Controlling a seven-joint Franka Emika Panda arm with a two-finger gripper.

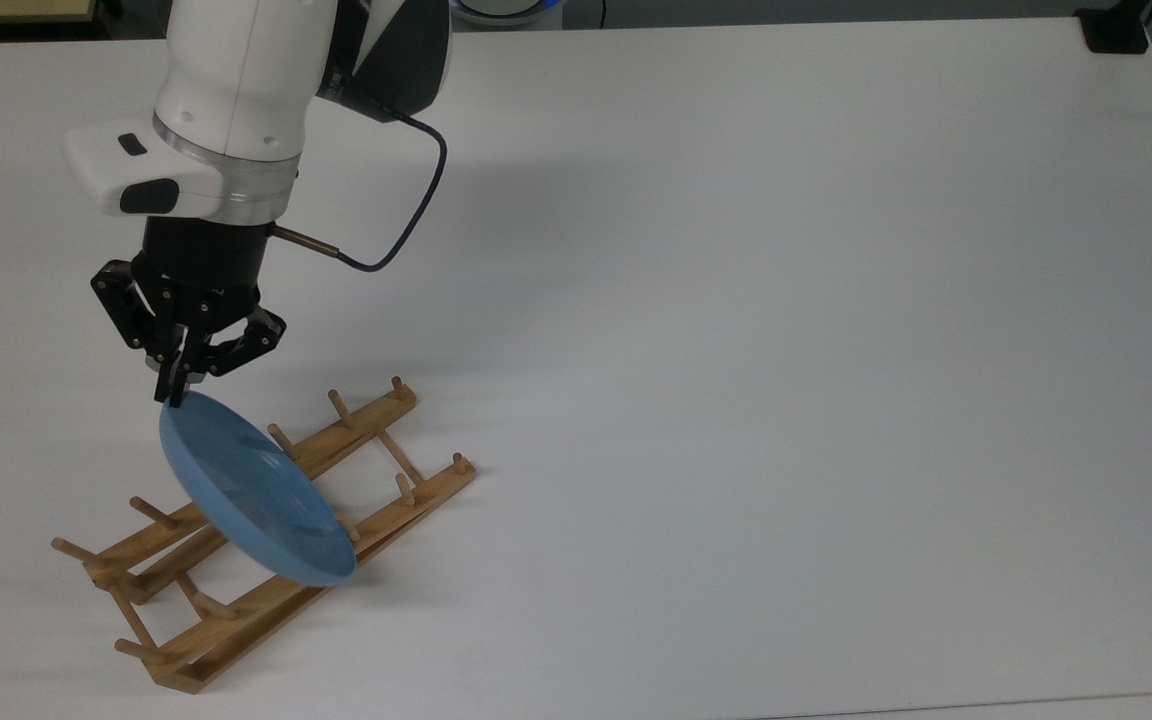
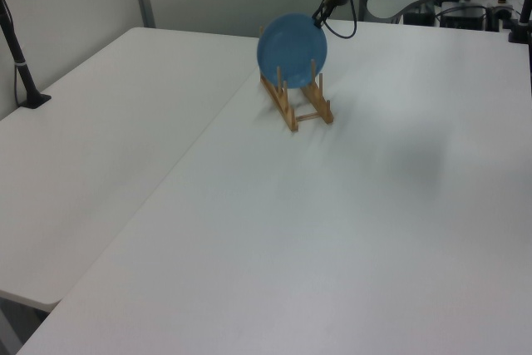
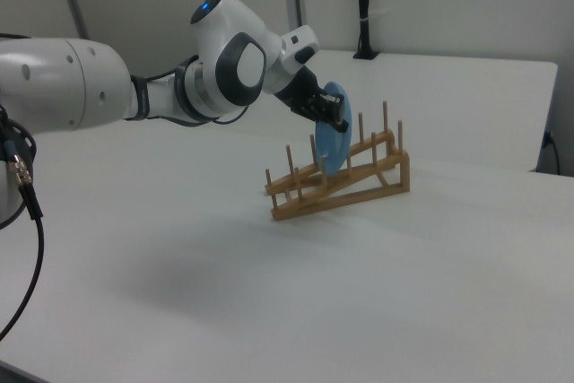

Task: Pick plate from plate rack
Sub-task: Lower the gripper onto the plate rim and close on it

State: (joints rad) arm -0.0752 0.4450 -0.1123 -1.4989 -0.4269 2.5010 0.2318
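The light-blue plate (image 1: 256, 500) stands on edge, tilted, in the wooden plate rack (image 1: 236, 615) at the top view's lower left. Its lower edge still sits between the rails among the pegs. My gripper (image 1: 173, 390) comes down from above and is shut on the plate's upper rim. In the left view the plate (image 2: 291, 43) faces the camera over the rack (image 2: 304, 110), and the gripper (image 2: 320, 17) pinches its upper right edge. The right view has the plate (image 3: 334, 143) edge-on in the rack (image 3: 350, 195), with the gripper (image 3: 338, 117) at its top.
The white table (image 1: 736, 350) stretches wide and bare to the top view's right of the rack. A black post base (image 1: 1116, 30) stands at the far right corner. A second table with a black stand (image 2: 25, 72) adjoins on the left view's left.
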